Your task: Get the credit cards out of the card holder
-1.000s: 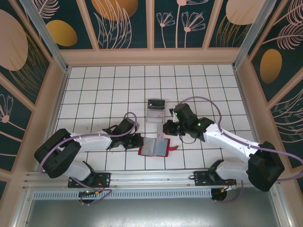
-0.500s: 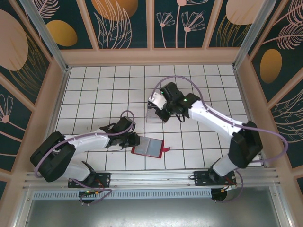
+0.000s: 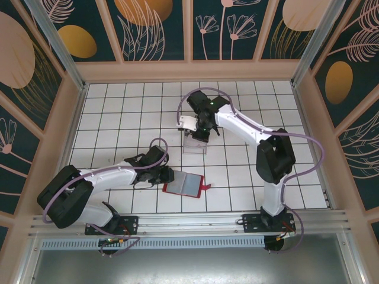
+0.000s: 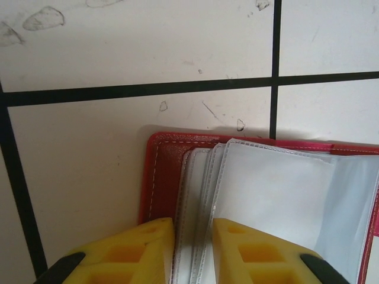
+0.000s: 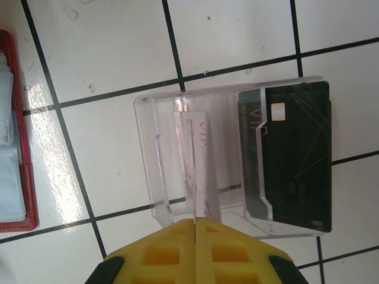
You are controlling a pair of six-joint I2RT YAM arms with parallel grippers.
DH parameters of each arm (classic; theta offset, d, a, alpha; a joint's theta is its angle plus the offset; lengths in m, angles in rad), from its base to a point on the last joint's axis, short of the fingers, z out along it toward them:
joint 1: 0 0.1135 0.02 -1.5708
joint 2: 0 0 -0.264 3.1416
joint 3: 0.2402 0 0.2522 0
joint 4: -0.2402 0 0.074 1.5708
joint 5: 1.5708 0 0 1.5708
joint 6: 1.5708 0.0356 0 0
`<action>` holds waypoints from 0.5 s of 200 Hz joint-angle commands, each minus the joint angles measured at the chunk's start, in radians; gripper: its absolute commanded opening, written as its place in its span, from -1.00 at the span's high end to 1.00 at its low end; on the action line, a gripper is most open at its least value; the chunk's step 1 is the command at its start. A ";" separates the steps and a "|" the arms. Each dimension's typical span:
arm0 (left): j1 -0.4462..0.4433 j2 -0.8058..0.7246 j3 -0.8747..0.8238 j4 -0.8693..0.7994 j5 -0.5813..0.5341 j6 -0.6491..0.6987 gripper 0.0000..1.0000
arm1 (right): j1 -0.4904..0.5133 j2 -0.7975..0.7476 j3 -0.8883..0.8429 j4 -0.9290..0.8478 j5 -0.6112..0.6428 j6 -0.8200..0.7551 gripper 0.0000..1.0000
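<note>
We see the red folding card holder (image 3: 185, 184) lying open by the middle of the white tiled desk's (image 3: 118, 106) near edge. Its long axis runs along that edge, directly right of the left claw (image 3: 167, 176), which belongs to the nearer arm. The left wrist view shows that claw slightly open over the edges of the clear sleeves (image 4: 278, 195); whether any sleeve holds a card we cannot tell. Farther from the near edge, the right claw (image 5: 194, 228) is clamped on a thin pale card (image 5: 192, 165), edge-on above the clear plastic box (image 5: 148, 148), where a black card (image 5: 293, 154) sits. That wrist view gives us the slots and card faces, which are too small to read from above.
</note>
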 commanded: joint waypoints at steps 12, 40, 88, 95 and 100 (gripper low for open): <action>0.007 0.011 0.006 -0.074 -0.048 0.018 0.40 | -0.004 0.074 0.089 -0.113 -0.004 -0.076 1.00; 0.007 -0.005 0.006 -0.083 -0.051 0.015 0.39 | -0.004 0.127 0.118 -0.148 -0.014 -0.086 1.00; 0.007 -0.027 -0.001 -0.089 -0.052 0.006 0.40 | -0.004 0.176 0.119 -0.162 -0.034 -0.086 1.00; 0.006 -0.030 -0.002 -0.090 -0.051 0.007 0.40 | -0.006 0.179 0.121 -0.158 -0.037 -0.086 1.00; 0.006 -0.032 -0.003 -0.091 -0.051 0.007 0.41 | -0.004 0.180 0.121 -0.155 -0.039 -0.086 1.00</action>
